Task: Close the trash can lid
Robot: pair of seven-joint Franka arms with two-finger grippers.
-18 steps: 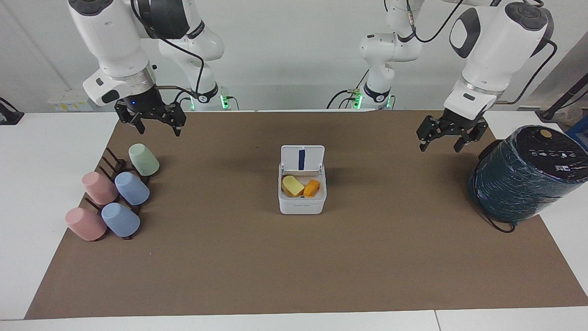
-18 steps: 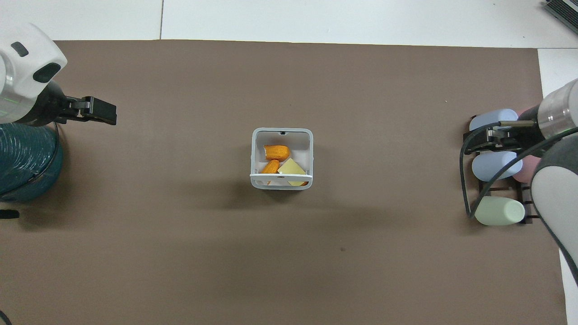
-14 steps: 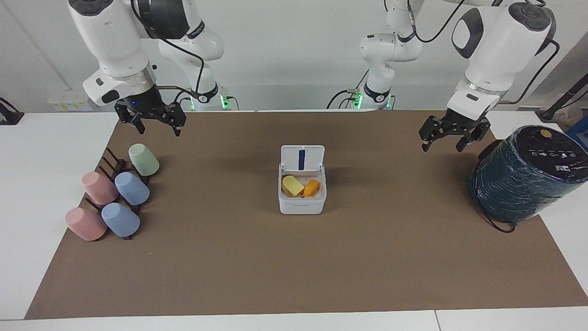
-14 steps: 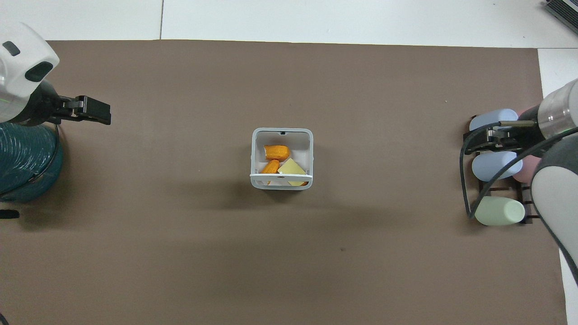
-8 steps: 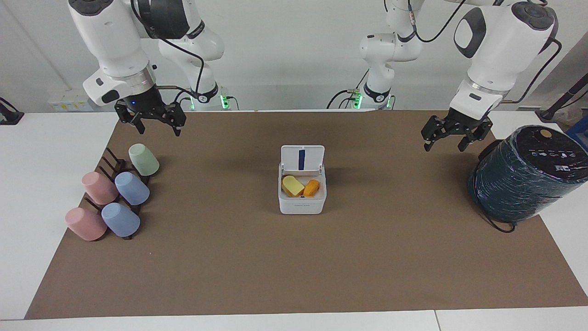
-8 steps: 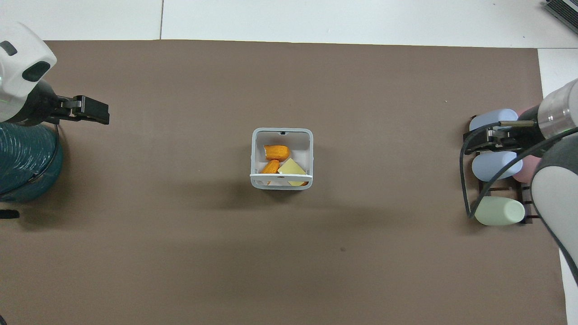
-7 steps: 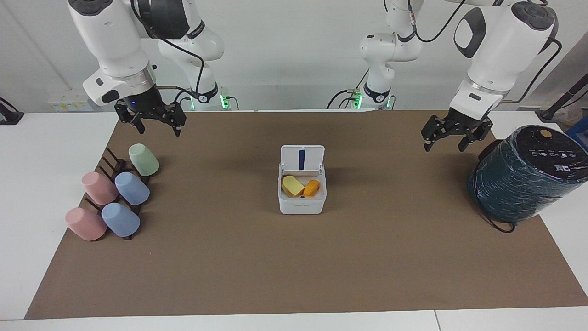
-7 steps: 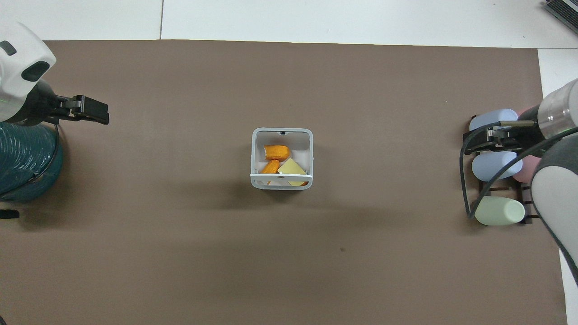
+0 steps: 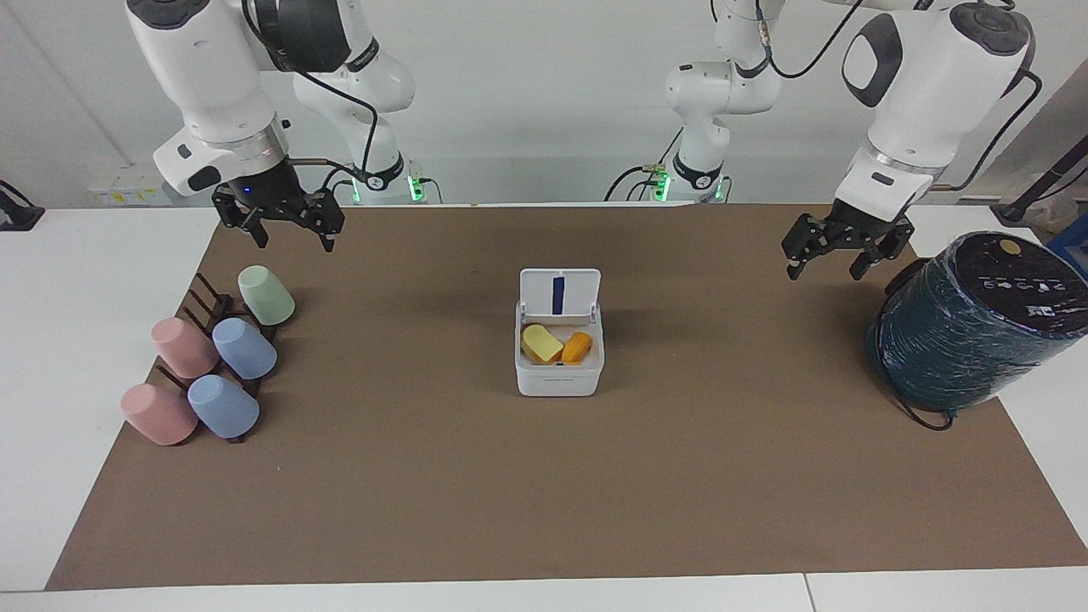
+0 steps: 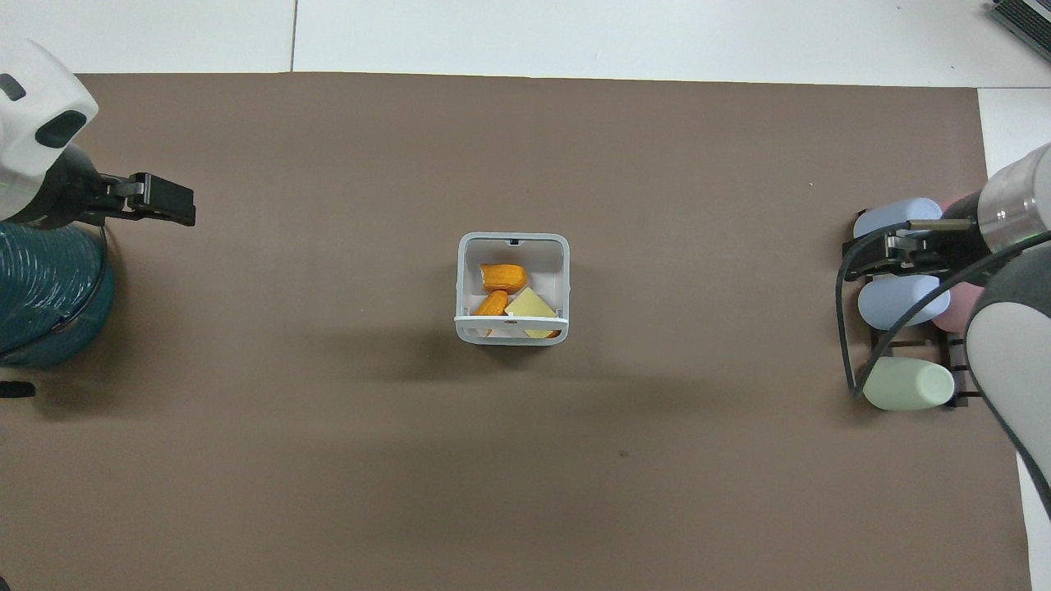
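Observation:
The small white trash can [image 9: 558, 381] stands mid-table, and its rim shows in the overhead view [image 10: 513, 239]. Its lid [image 9: 560, 292] stands upright on the side nearer the robots, with the blue stripe of its inner face showing. From above the lid [image 10: 511, 318] is seen edge-on. Yellow and orange pieces lie inside the can. My left gripper [image 9: 823, 262] [image 10: 168, 201] is open and empty in the air beside the dark green cylinder. My right gripper [image 9: 291, 236] [image 10: 862, 261] is open and empty over the cup rack, where that arm waits.
A large dark green-wrapped cylinder [image 9: 969, 327] lies at the left arm's end of the table, with a cable beside it. A dark rack with several pastel cups [image 9: 204, 365] stands at the right arm's end. A brown mat [image 9: 544, 493] covers the table.
My left gripper has drifted a little up and toward its own end of the table. The right arm, the can and the lid have not moved.

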